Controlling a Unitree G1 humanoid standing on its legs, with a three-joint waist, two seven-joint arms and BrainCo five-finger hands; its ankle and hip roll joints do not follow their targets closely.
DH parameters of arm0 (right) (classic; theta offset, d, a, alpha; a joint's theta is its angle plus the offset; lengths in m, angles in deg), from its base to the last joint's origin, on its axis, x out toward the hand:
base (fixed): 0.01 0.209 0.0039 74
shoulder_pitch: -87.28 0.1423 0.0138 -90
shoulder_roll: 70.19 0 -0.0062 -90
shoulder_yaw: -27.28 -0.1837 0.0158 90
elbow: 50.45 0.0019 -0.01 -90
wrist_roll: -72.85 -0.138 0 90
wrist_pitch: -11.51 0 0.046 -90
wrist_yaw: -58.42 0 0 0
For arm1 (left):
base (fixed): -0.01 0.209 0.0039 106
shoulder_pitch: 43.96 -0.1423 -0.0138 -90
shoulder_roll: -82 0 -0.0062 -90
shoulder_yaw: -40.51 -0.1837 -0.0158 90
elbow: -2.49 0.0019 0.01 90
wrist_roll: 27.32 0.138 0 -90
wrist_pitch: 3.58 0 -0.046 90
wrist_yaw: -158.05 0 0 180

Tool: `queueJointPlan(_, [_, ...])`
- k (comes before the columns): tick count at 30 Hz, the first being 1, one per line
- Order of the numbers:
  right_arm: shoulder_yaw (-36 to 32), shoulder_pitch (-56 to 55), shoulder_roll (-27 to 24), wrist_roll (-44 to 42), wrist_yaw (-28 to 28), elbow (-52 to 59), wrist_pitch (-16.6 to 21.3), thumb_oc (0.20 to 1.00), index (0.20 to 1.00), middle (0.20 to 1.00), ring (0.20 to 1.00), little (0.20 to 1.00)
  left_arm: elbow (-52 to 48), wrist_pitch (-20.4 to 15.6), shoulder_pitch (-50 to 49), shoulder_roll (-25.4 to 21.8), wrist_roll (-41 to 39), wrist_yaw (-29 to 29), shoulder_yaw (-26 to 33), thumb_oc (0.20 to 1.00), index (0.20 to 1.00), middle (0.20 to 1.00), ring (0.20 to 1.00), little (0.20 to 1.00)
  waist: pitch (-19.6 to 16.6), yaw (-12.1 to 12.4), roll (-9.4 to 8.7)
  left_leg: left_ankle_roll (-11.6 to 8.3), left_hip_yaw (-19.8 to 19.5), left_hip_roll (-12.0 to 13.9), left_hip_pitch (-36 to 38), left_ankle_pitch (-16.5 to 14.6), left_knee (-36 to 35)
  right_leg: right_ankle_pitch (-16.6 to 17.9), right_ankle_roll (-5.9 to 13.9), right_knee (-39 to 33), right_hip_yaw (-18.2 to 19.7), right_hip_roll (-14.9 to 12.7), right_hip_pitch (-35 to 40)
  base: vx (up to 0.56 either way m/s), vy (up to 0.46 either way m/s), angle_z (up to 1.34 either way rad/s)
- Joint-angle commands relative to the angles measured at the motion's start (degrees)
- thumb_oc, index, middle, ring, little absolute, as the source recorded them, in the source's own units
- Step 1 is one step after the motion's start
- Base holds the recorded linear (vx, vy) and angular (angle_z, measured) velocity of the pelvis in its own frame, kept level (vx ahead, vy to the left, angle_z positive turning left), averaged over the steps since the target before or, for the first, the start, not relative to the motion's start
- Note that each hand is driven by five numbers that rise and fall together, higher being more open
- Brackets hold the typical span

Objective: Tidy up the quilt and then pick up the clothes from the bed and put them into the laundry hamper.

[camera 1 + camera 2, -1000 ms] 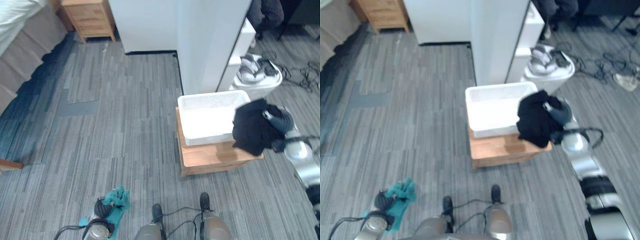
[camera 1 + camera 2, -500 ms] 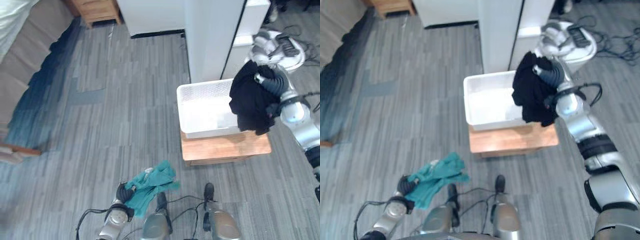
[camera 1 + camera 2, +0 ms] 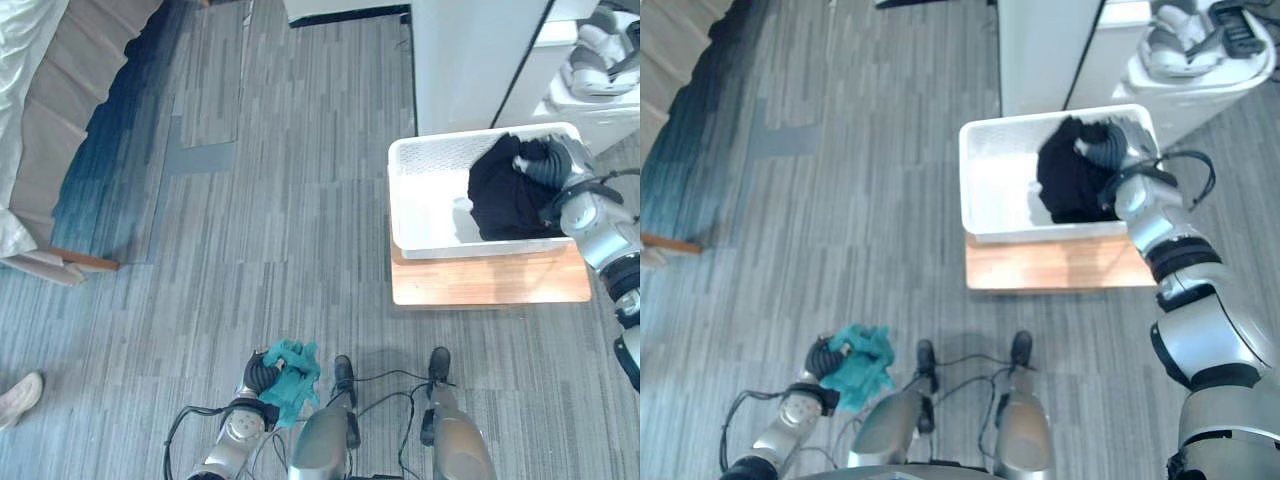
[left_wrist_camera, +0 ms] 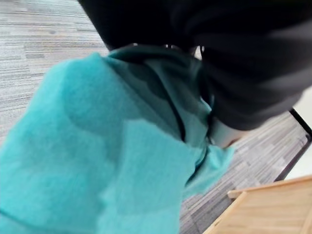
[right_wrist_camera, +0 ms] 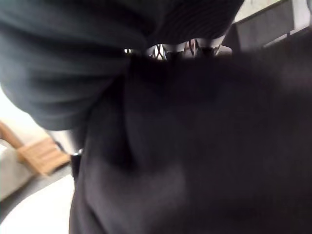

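Black clothing (image 3: 512,190) is lying inside our white laundry hamper (image 3: 425,205), which is sitting on the low wooden bench (image 3: 490,282) at the right. Our right hand (image 3: 560,160) is resting on that garment; its fingers are nearly closed, though we cannot tell whether they are moving. Near left, our left hand (image 3: 259,374) is curling its fingers around the teal garment (image 3: 290,368), above the grey floor (image 3: 250,200).

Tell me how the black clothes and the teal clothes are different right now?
The black bundle of clothes is down inside the white mesh hamper on the low wooden stand; the crumpled teal cloth is held low above the grey floor. The black bundle looks bigger than the teal cloth. The right hand is at the black bundle; the left hand grips the teal cloth. Both are bunched up.
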Motion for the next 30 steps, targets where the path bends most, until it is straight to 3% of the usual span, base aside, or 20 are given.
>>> queueJointPlan(1, [3.5,3.3,0.8,15.1,-4.5,-5.6,-3.9,1.0,1.0,1.0,1.0,1.0,-6.6,-4.9,5.6,-1.9,-6.7,-2.2,-3.1,0.2,0.2,0.2,0.2,0.2,-2.7,-0.1,-0.66,-3.46,1.0,0.2,1.7,-1.0,-0.3,-11.1,4.76,0.4,-0.3,-1.0,3.1,-0.02,-0.023,0.19])
queueJointPlan(4, [1.4,-2.7,0.4,19.4,-5.5,-4.4,-5.2,1.0,1.0,1.0,1.0,1.0,-11.6,-5.5,6.4,-2.9,-7.2,-2.9,-1.5,0.2,0.2,0.2,0.2,0.2,-2.5,-0.8,-0.82,-3.39,0.8,0.3,2.4,-1.2,-0.3,-11.1,4.81,0.6,-0.1,-1.1,3.8,-0.01,-0.007,0.05])
queueJointPlan(5, [-2.6,-9.1,0.5,21.4,-7.6,-3.6,-6.7,1.0,1.0,1.0,1.0,1.0,-15.5,-6.4,7.2,-3.3,-8.2,-2.7,-0.2,0.2,0.2,0.2,0.2,0.2,-2.5,-1.6,-1.03,-3.34,1.2,0.4,3.4,-1.6,-0.3,-11.2,4.93,0.6,-0.1,-1.3,4.6,0.0,0.0,0.0])
queueJointPlan(8, [-9.1,-16.8,1.6,18.5,-8.0,-1.1,-7.2,1.0,1.0,1.0,1.0,1.0,-19.3,-7.3,7.3,-3.4,-12.5,-1.4,1.8,0.2,0.2,0.2,0.2,0.2,-2.8,-3.0,-1.34,-3.04,1.7,0.5,4.7,-2.4,-0.3,-11.4,5.06,0.6,0.1,-1.5,5.5,0.03,0.0,0.0])
queueJointPlan(9, [-21.1,-29.9,1.7,11.5,-10.3,7.9,-7.2,1.0,1.0,1.0,1.0,1.0,-23.9,-7.3,10.3,-5.0,-14.2,-1.4,5.0,0.2,0.2,0.2,0.2,0.2,-3.3,-6.3,-2.39,-2.51,3.0,0.7,6.5,-3.8,-0.3,-11.5,5.17,0.9,1.4,-1.6,6.1,0.07,-0.004,-0.06])
queueJointPlan(10, [-21.3,-30.2,1.7,11.6,-10.2,8.1,-7.3,1.0,1.0,1.0,1.0,1.0,-23.9,-7.3,10.3,-5.1,-14.2,-1.4,4.9,0.2,0.2,0.2,0.2,0.2,-3.4,-6.1,-2.44,-2.5,3.0,0.7,6.3,-3.6,-0.3,-11.3,5.14,0.9,1.5,-1.6,5.9,0.07,-0.002,-0.1])
queueJointPlan(13, [-34.1,-49.5,4.1,8.9,-11.7,22.0,-6.9,1.0,1.0,1.0,1.0,1.0,-28.8,-7.9,16.5,-7.1,-11.7,-3.5,8.3,0.2,0.2,0.2,0.2,0.2,-4.6,-11.4,-3.61,-1.85,5.6,0.9,9.1,-5.6,-0.3,-11.9,5.13,1.2,3.8,-1.4,6.6,0.1,0.012,-0.26])
queueJointPlan(14, [-34.4,-49.8,4.1,9.0,-11.6,22.2,-7.0,1.0,1.0,1.0,1.0,1.0,-28.8,-7.9,16.5,-7.1,-11.7,-3.6,8.1,0.2,0.2,0.2,0.2,0.2,-4.6,-11.2,-3.64,-1.84,5.7,0.9,9.0,-5.4,-0.3,-11.7,5.08,1.1,3.8,-1.4,6.5,0.1,-0.009,-0.36])
queueJointPlan(16, [-38.0,-57.2,6.7,6.4,-11.5,23.9,-6.0,1.0,1.0,1.0,1.0,1.0,-30.4,-8.1,22.8,-8.8,-9.3,-4.7,8.5,0.2,0.2,0.2,0.2,0.2,-5.6,-14.4,-3.79,-1.71,7.0,1.0,10.4,-6.3,-0.3,-11.9,5.27,1.0,5.2,-1.2,6.9,0.08,-0.015,-0.63])
queueJointPlan(19, [-39.9,-59.3,7.3,4.8,-11.0,24.8,-5.6,1.0,1.0,1.0,1.0,1.0,-29.5,-7.9,26.0,-8.9,-9.0,-5.4,7.4,0.2,0.2,0.2,0.2,0.2,-5.6,-15.6,-4.02,-1.69,7.8,1.0,10.7,-6.3,-0.3,-11.7,5.31,1.2,6.1,-1.2,6.5,0.04,-0.017,-0.37])
queueJointPlan(22, [-40.5,-62.4,8.5,2.7,-11.2,28.3,-3.8,1.0,1.0,1.0,1.0,1.0,-24.4,-6.3,33.8,-7.6,-6.3,-7.6,4.0,0.2,0.2,0.2,0.2,0.2,-5.7,-19.6,-3.82,-1.55,10.7,0.8,11.4,-6.9,-0.3,-11.2,5.84,1.5,9.4,-0.8,4.5,0.04,0.012,-0.52])
queueJointPlan(30, [-34.5,-59.2,10.9,2.0,-11.1,24.7,-2.9,1.0,1.0,1.0,1.0,1.0,-15.6,-3.3,41.5,-4.1,-0.5,-8.0,-3.5,0.2,0.2,0.2,0.2,0.2,-5.1,-22.1,-3.75,-1.73,13.9,1.2,10.7,-6.5,-0.3,-10.4,6.15,2.5,12.3,0.0,0.9,0.01,-0.016,-0.37])
